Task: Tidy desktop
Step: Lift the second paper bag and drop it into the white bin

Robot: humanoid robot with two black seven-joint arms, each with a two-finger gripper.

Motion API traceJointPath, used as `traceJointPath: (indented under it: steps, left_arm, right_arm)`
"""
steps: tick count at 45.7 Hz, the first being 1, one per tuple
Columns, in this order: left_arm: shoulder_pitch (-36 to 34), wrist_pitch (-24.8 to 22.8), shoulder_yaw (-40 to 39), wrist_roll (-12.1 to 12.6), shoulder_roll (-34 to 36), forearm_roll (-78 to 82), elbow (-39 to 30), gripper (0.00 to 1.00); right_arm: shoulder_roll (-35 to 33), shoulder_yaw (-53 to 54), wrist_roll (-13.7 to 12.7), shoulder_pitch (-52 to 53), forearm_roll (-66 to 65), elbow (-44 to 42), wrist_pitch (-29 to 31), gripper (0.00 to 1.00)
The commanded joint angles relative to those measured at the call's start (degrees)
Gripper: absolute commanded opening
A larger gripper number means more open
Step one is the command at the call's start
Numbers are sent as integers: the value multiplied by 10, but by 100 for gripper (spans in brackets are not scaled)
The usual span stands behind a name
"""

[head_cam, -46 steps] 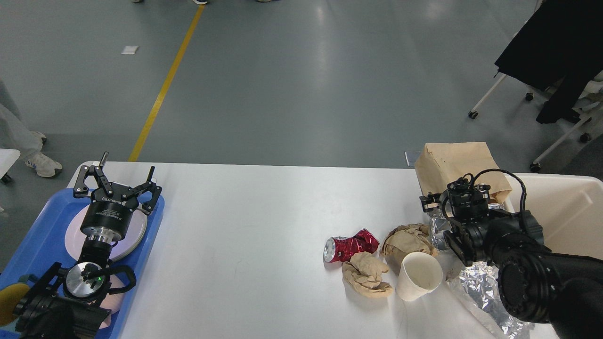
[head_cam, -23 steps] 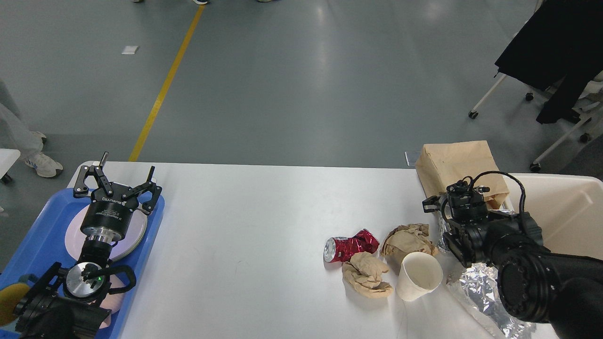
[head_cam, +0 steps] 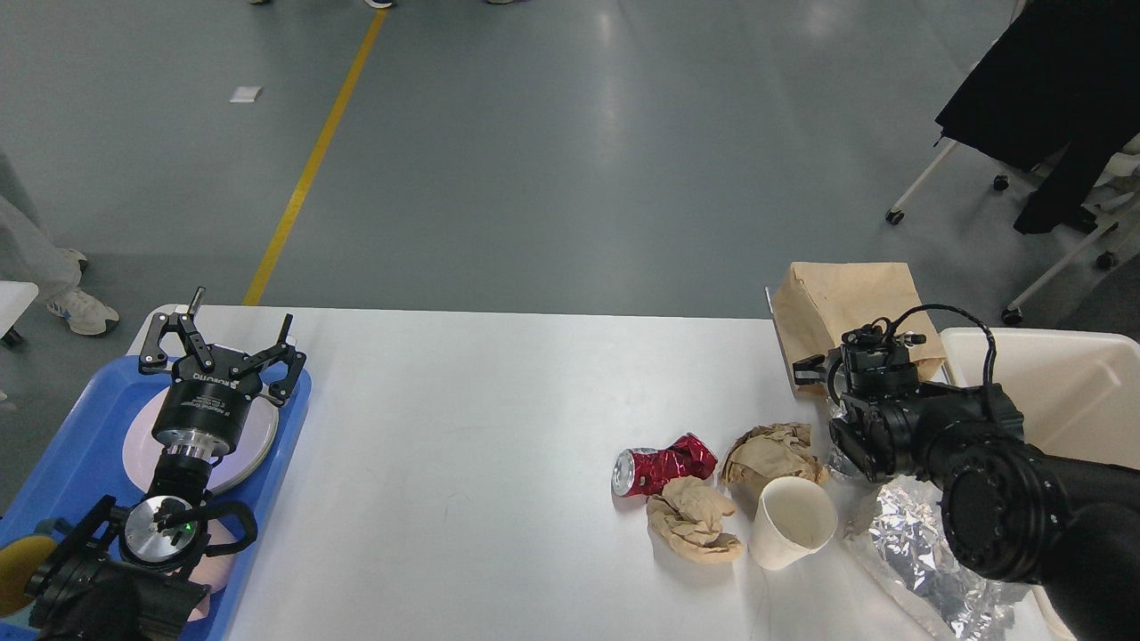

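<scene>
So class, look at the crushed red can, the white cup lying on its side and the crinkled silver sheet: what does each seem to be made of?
Crushed red can: thin metal, probably aluminium, judging by its sharp glossy dents and silver end.
White cup: likely paper, matte and cream inside.
Crinkled silver sheet: apparently aluminium foil, with mirror-bright fine creases.

We see a smooth, slightly glossy white tabletop [head_cam: 463, 427]. On it lie a crushed red metal can [head_cam: 663, 468] with a shiny, dented skin, crumpled matt brown paper wads [head_cam: 695, 521], a matt white paper cup [head_cam: 793, 521], and wrinkled, mirror-bright silver foil [head_cam: 908, 552]. The creased brown paper bag [head_cam: 837, 303] looks matt. The blue plastic tray [head_cam: 80, 445] looks smooth.
</scene>
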Motion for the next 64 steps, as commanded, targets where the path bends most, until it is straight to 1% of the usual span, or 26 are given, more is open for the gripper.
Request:
traceJointPath:
  steps: [1,9,14,21,27,31,34,37,41,43,45,47,50,53,57,60,62,64]
  left_arm:
    - [0,0,0,0,0,0,0,97]
    - [0,0,0,1,0,0,0,97]
    - [0,0,0,1,0,0,0,97]
    - [0,0,0,0,0,0,0,97]
    - [0,0,0,0,0,0,0,97]
    - [0,0,0,0,0,0,0,97]
    - [0,0,0,0,1,0,0,97]
    - [0,0,0,0,0,0,0,97]
    - [0,0,0,0,1,0,0,97]
    - [0,0,0,0,1,0,0,97]
    - [0,0,0,0,1,0,0,97]
    - [0,0,0,0,1,0,0,97]
    - [0,0,0,0,1,0,0,97]
    - [0,0,0,0,1,0,0,97]
    - [0,0,0,0,1,0,0,97]
    - [0,0,0,0,1,0,0,97]
    - [0,0,0,0,1,0,0,97]
    - [0,0,0,0,1,0,0,97]
  right_arm:
    - [-20,5,-13,55,1,59,3,0]
    - [-65,4,-28,196,5,211,28,0]
    - [-81,2,-40,276,9,271,80,0]
    - [-113,-10,-41,389,43,353,150,0]
    - [-114,-79,-40,496,98,442,170,0]
    - [-112,-124,-35,573,137,516,175,0]
    - [-112,-146,-33,625,152,569,192,0]
    - [-115,-162,-32,674,157,611,222,0]
    - [-129,-179,-24,726,177,653,276,0]
    - [-138,-191,-17,747,192,668,307,0]
    - [-143,-208,-2,772,204,682,340,0]
    - [-145,-234,24,802,208,701,370,0]
    - [-145,-273,69,840,208,726,404,0]
    - [-144,-311,108,869,208,754,417,0]
    - [-141,-362,151,893,207,786,425,0]
    - [-139,-382,171,901,206,806,426,0]
    - [-140,-388,176,903,205,813,425,0]
    - [-141,-392,176,903,206,813,425,0]
